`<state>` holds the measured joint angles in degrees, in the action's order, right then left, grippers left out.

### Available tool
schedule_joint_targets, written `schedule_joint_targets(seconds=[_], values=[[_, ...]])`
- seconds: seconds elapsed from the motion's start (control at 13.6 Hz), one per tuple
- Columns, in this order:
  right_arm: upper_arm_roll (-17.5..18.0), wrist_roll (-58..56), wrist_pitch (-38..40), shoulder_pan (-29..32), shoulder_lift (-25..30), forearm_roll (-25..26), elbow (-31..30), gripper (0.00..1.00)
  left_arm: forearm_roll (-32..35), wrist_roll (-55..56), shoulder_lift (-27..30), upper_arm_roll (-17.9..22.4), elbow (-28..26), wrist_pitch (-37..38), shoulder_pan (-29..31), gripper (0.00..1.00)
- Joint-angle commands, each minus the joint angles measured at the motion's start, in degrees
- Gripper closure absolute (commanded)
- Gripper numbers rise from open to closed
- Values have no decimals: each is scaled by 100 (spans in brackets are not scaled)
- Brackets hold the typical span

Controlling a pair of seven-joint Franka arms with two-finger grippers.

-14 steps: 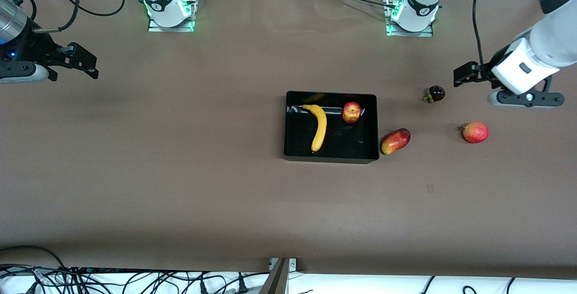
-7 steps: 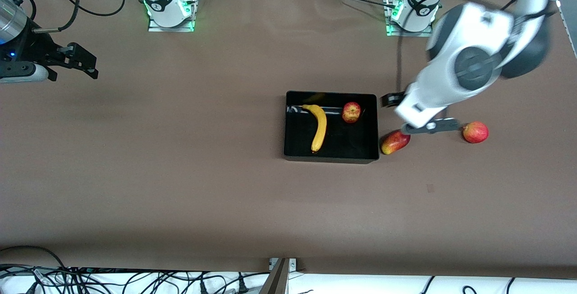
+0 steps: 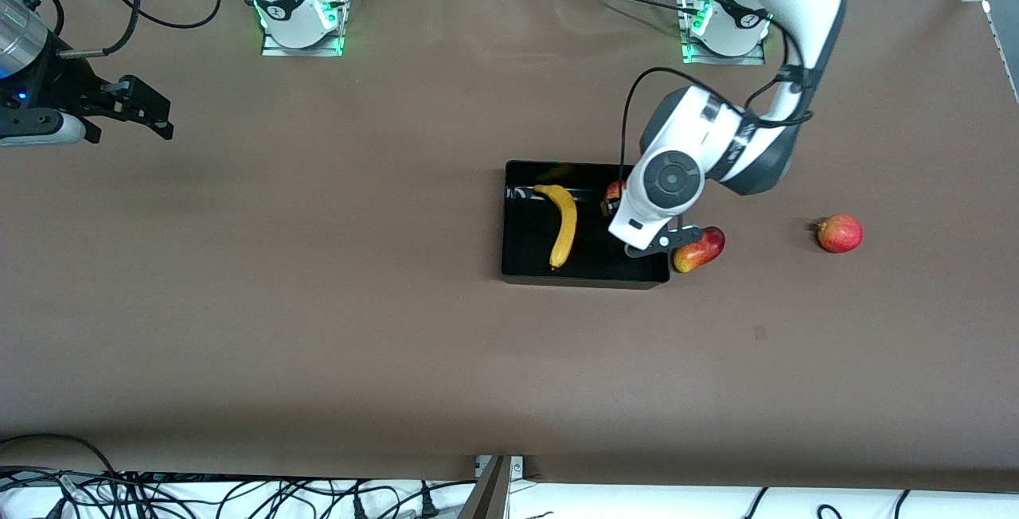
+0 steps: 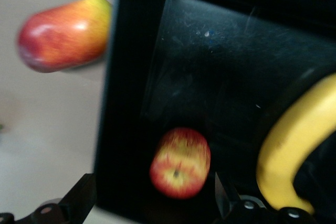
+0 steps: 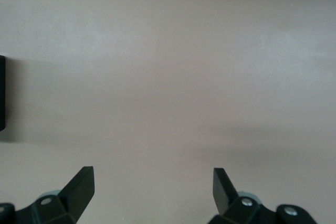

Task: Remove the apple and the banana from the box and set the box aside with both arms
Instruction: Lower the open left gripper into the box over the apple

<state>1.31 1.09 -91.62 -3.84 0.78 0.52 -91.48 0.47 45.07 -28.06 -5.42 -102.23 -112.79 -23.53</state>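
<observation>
Fingers of the left gripper (image 4: 152, 195) are spreading wide right over the small round red-and-yellow apple (image 4: 180, 162) in the shiny black plastic box (image 3: 517, 264); the right gripper (image 5: 152, 190) is waiting open, well apart.

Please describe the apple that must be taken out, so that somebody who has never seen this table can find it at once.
Find the black box in the middle of the table. Inside lie a long yellow banana and, toward the left arm's end, under the left gripper, the apple. It is small and round, red with yellow streaks, unlike the oblong mango just outside the box.
</observation>
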Motion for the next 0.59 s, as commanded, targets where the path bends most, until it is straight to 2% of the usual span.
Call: schedule_joint_targets(seconds=[0.0,0.15,0.29,0.37,0.44,0.51], values=[[53,-65,12,50,-17,88,78,0,182,571,126,59,-824,-795,-274,0],[53,-65,12,50,-17,88,78,0,217,940,-119,76,-826,-867,-503,0],[53,-65,12,50,-25,88,78,0,872,1196,-270,67,-816,-876,-530,0],[53,-65,12,50,-25,88,78,0,998,1284,-314,67,-799,-876,-513,0],[53,-65,12,50,-17,88,78,0,999,1354,-332,67,-773,-867,-495,9],[53,-65,12,50,-17,88,78,0,999,1372,-349,67,-764,-876,-495,26]])
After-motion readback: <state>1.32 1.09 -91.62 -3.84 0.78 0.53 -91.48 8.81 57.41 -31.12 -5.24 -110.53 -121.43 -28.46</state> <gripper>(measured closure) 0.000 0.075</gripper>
